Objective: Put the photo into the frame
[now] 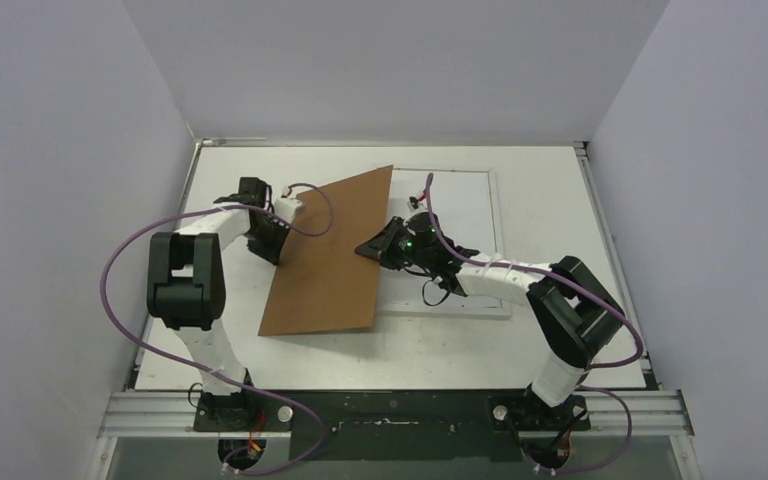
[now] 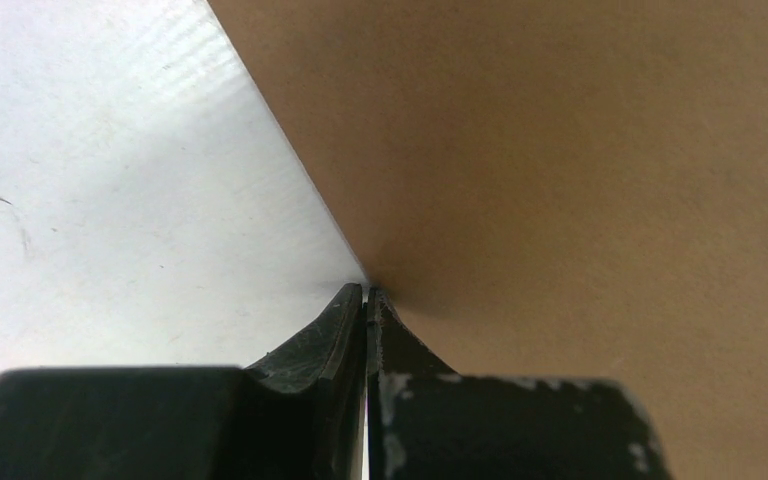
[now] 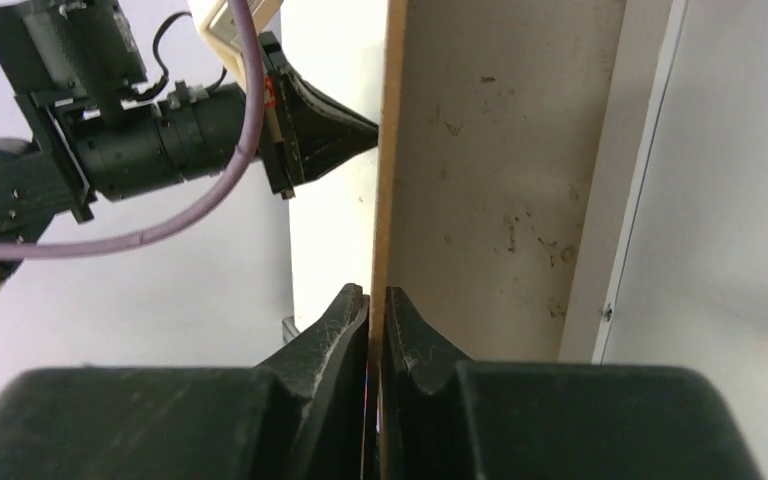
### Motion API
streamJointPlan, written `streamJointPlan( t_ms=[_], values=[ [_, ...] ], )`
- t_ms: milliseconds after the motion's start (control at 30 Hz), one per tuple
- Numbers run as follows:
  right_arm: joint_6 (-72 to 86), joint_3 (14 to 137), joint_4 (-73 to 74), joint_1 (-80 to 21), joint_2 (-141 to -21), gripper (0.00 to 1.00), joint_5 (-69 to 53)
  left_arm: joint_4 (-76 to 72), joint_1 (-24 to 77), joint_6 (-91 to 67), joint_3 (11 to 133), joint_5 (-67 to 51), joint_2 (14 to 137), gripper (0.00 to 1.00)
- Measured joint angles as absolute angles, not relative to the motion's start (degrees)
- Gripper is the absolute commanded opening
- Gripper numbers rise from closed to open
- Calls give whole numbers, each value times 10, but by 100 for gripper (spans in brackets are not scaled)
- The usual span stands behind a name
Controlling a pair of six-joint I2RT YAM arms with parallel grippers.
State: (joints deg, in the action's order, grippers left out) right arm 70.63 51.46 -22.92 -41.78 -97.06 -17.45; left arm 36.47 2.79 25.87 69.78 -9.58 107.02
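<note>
While your left claw (image 2: 365,292) is pinching the cardboard (image 1: 335,250) by its left edge, your right claw (image 3: 375,295) is clamping the opposite edge, both nearly closed. Just right of that claw, the frame (image 1: 475,215) is lying lengthwise away from you. No view is showing the photo or the whole frame.

The cardboard board (image 1: 330,255) is matt and fine-grained, the table (image 2: 110,200) beside it smooth white, the fingers (image 2: 332,335) scuffed black plastic.
</note>
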Motion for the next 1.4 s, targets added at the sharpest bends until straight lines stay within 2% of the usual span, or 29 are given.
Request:
streamJointPlan(
  t_ms=[33,200,400,600,1067,1400],
  values=[
    [701,524,-211,-417,-971,5,-174,370,29,258,698,-98,1068,0],
    [654,584,-129,-399,-970,5,-185,420,28,245,706,-133,1048,17],
    [597,639,-54,-306,-970,5,-249,500,-12,226,816,-189,1020,23],
    [563,695,-10,-207,-962,5,-311,526,-56,209,917,-216,978,24],
    [559,639,11,-8,-855,5,-448,519,63,166,831,-217,972,23],
    [498,604,62,46,-827,5,-502,494,113,138,831,-215,989,22]
  ],
)
